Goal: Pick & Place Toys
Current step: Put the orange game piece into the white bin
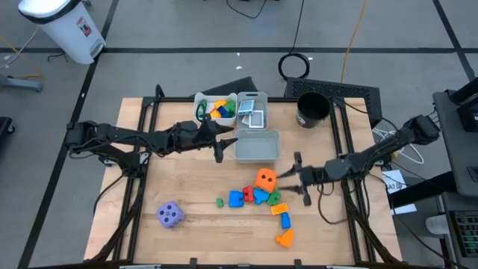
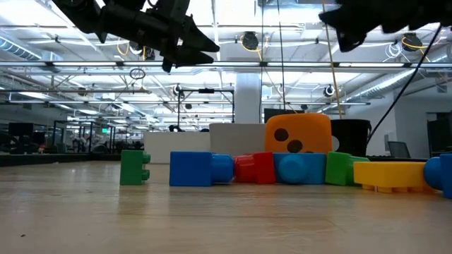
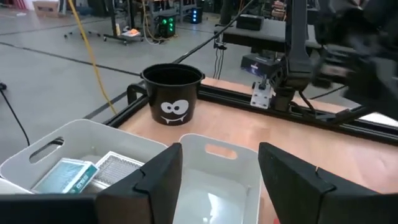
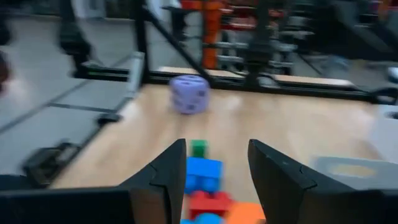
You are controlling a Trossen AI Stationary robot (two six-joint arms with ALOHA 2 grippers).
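the left gripper [image 1: 221, 147] hangs open and empty over the grey bin [image 1: 258, 146]. the right gripper [image 1: 296, 175] moves open and empty beside the orange die [image 1: 265, 178].

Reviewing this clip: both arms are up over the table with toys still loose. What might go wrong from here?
1. The right pincer moves open over a tight cluster: blue block, red block and orange die touch, so a grasp may catch or knock neighbours.
2. The left pincer is open just above the grey bin; lowering could hit its rim.
3. The purple die sits alone, far from the bins, and may get overlooked.
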